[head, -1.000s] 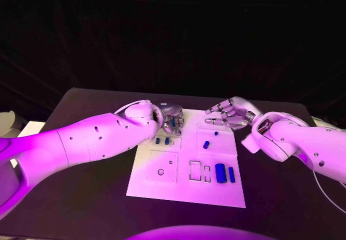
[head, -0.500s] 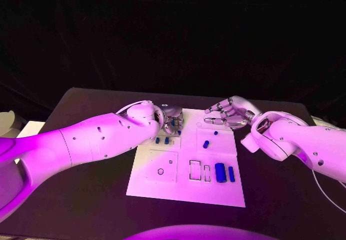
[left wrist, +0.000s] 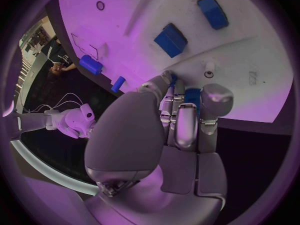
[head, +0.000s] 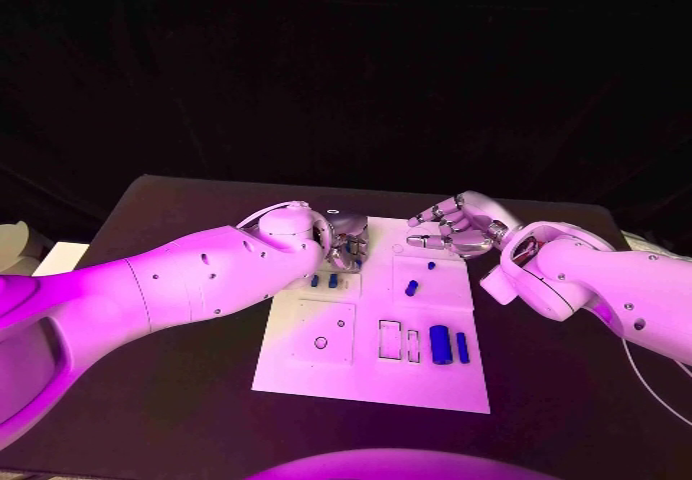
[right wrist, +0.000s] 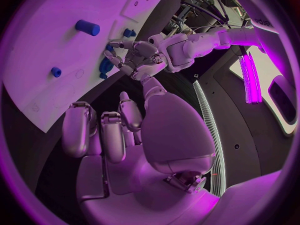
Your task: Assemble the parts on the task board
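The white task board lies mid-table. My left hand is down on its far left corner, fingers closed around a small blue part that shows between them. Two square blue parts lie just on the near side of those fingers, near my wrist. My right hand hovers over the far right corner with its fingers loosely spread and nothing in it. A blue peg and a smaller one stand below it. The right wrist view shows the left hand on the board.
Two long blue parts lie side by side on the board's near right, beside empty rectangular outlines. Black table surrounds the board on all sides. My left forearm crosses the table's left half.
My left hand has edged slightly further over the board's far left corner. The right hand and the loose parts have stayed where they were.
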